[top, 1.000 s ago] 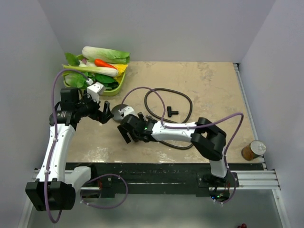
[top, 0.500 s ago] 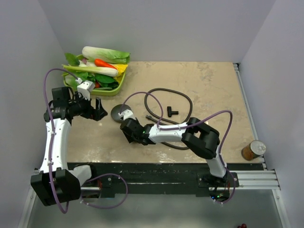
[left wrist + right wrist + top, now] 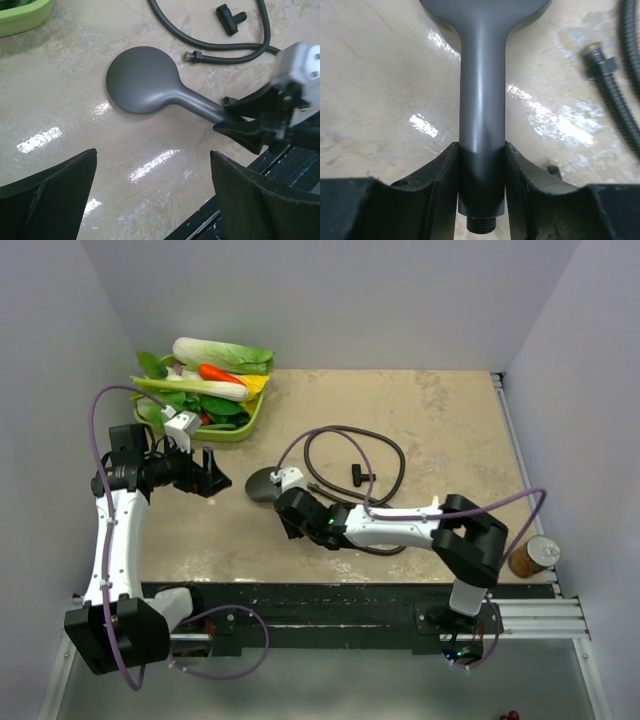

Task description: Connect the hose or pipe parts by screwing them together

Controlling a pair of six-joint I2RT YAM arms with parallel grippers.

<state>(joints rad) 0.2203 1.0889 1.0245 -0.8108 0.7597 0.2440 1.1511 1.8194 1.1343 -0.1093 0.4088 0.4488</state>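
Shower head (image 3: 481, 100) lies on the tabletop (image 3: 450, 420), its handle clamped between the right end effector (image 3: 481, 155) fingers near the threaded end. Hose (image 3: 385, 455) lies just beside it. Left end effector (image 3: 215, 483) hangs wide open, apart to the left.

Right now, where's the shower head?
Top view: the shower head sits left of centre on the table, its handle in the right gripper. The hose end nut is just right of it, and the green tray is behind-left.

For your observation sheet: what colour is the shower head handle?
Dark grey handle, clearest in the right wrist view.
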